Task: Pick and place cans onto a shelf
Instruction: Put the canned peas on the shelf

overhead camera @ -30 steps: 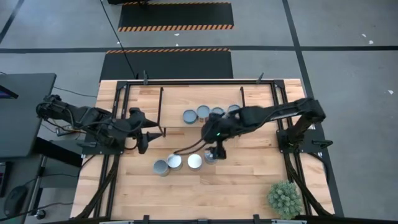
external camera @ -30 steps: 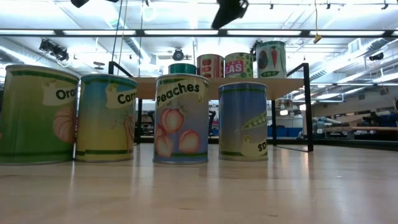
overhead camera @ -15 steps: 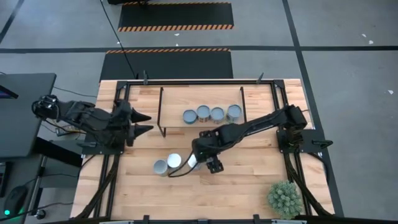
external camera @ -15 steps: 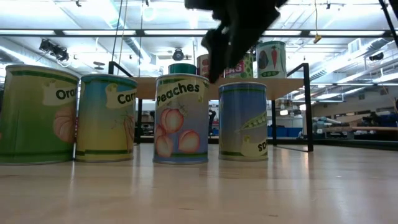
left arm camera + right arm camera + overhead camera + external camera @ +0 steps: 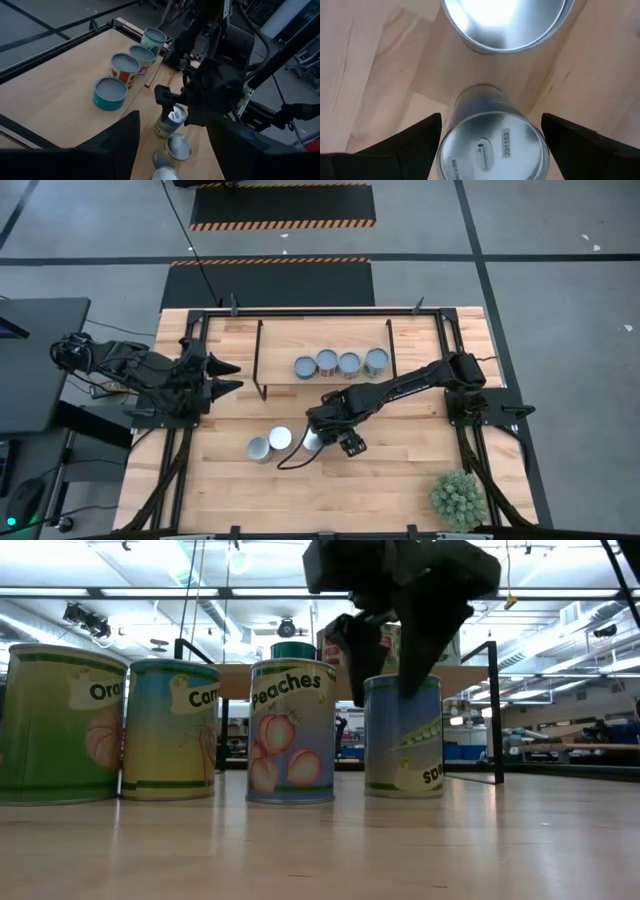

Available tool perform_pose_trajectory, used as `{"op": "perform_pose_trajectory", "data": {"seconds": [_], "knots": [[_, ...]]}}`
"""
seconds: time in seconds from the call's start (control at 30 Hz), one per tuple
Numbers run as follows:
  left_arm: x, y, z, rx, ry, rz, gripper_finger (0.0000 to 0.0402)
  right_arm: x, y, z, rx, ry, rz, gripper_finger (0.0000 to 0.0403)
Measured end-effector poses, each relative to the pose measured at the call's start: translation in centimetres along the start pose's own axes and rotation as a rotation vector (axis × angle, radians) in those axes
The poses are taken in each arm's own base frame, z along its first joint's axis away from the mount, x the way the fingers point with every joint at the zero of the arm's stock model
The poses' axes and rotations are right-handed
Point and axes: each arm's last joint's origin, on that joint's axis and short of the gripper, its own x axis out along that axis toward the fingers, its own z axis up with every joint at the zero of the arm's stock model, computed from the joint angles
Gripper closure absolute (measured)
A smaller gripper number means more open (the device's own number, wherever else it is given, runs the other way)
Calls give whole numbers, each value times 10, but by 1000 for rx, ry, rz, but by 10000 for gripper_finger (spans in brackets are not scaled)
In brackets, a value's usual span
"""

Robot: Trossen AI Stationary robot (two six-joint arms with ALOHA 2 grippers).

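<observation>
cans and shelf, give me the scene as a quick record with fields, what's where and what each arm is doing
shelf: far half of the table, four cans in a row on it
cans on table: row of four in front of the shelf
target can: pea-label can at the row's right end, upright on the table
right gripper: lowered over the pea can, fingers open either side of it, not closed on it
left gripper: waiting at the left table edge beside the shelf, fingers apart, empty
plant: near right corner

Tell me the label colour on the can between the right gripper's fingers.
Blue, with green pea pods, on the can; the low view shows it best.
</observation>
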Motion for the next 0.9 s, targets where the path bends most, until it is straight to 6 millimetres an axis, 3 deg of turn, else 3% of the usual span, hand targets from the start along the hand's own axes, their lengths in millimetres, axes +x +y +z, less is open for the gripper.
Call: {"op": "perform_pose_trajectory", "data": {"seconds": [0.37, 0.67, 0.9], "knots": [[0, 0, -1, 6, 30, -24, 169, 16, 0, -1, 10, 45, 20, 52], [0, 0, -2, 10, 46, -31, 169, 24, -1, -2, -2, 59, 34, 13], [0, 0, -3, 13, 53, -32, 169, 30, 0, -8, -5, 93, 41, 14]]}}
